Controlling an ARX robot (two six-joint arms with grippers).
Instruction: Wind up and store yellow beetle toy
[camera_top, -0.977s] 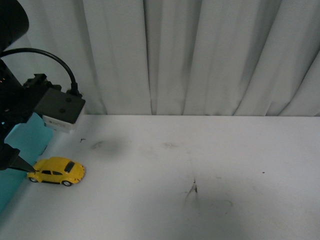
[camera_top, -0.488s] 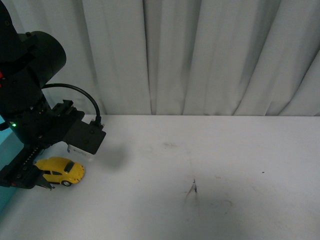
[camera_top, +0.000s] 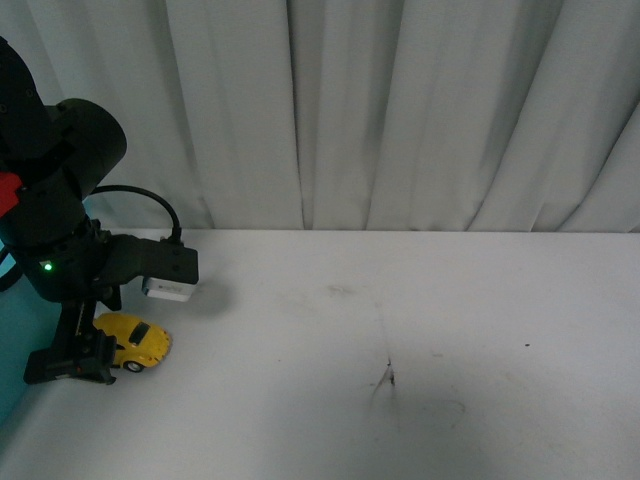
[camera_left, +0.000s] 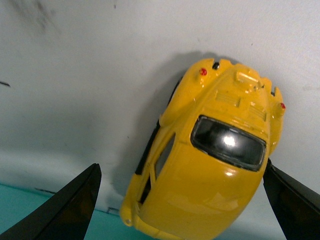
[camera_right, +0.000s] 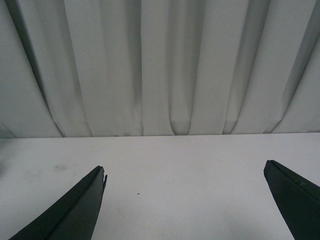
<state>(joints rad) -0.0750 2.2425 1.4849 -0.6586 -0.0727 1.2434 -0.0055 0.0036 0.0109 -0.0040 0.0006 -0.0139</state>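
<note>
While the left arm (camera_top: 60, 250) bends low over the white table (camera_top: 420, 330), the left gripper (camera_left: 181, 169) has its jaws spread wide w/ the yellow beetle toy (camera_left: 215, 150) sitting in the gap, wheels down on the tabletop. The toy isn't centred betw. the jaws. It's right up against one finger (camera_left: 292, 200) and well apart from the other finger (camera_left: 70, 205). Can't tell if the near finger actually touches the body. Nothing is pinched yet.

The toy's tail end (red lights, rear window, vent slats) points out past the fingertips, and its nose points back toward the jaws' base. A teal thing (camera_left: 45, 225) lies beside the nose, on the side of the far finger. Can't tell what it is. Seen from the front, the black gripper covers the toy's end nearest the teal thing, and the rest of the yellow body pokes out on the side away from it.

The right gripper (camera_right: 185, 170) also has its jaws spread apart, approx. level, w/ bare table showing through the gap and a pale pleated curtain (camera_right: 160, 65) beyond the fingertips. A small dark smudge (camera_top: 388, 378) marks the table mid-way across, well apart from the left jaws and the toy.
</note>
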